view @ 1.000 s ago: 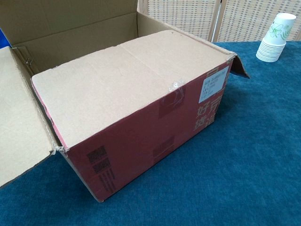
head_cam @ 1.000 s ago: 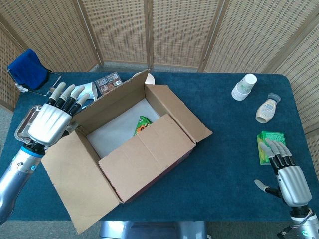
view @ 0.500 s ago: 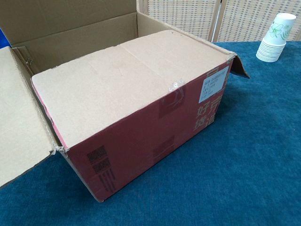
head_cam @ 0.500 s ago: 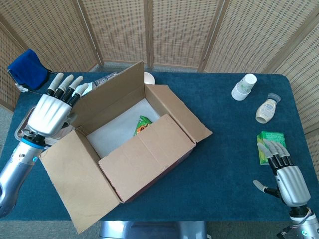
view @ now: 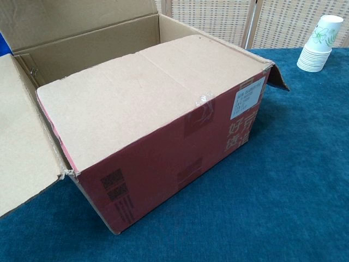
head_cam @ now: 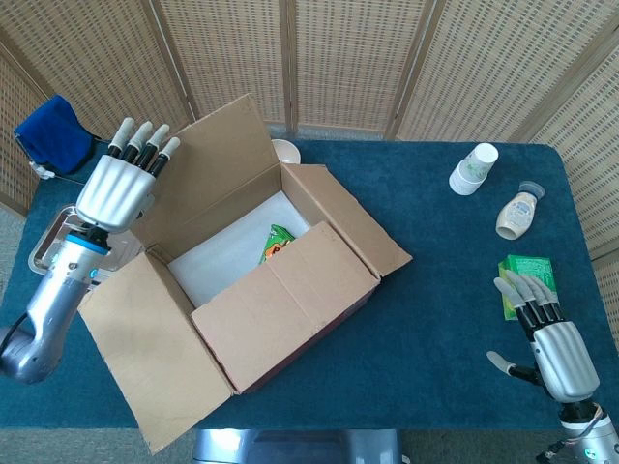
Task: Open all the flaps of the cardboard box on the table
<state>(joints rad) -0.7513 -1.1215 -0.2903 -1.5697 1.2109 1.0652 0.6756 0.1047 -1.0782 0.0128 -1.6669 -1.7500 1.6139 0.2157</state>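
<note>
the left hand (head_cam: 118, 186) hovers with fingers spread and empty, beside the raised far flap (head_cam: 208, 159) of the cardboard box (head_cam: 276, 290) at mid-table. the right hand (head_cam: 553, 343) idles, fingers apart, holding nothing, well away. risk — the far flap looks free to spring back inward, and the near flap (view: 136, 93) lies folded over the opening; a hard lift could drag the box.

1. The cardboard box (view: 163, 147) has large Chinese characters down the right end of its near red side; the top one looks like "好", the lower ones are cut off.
2. Above them a white label (view: 250, 97) carries print too small to read.
3. Two code-like printed squares sit at the left end of that side, unreadable.
</note>
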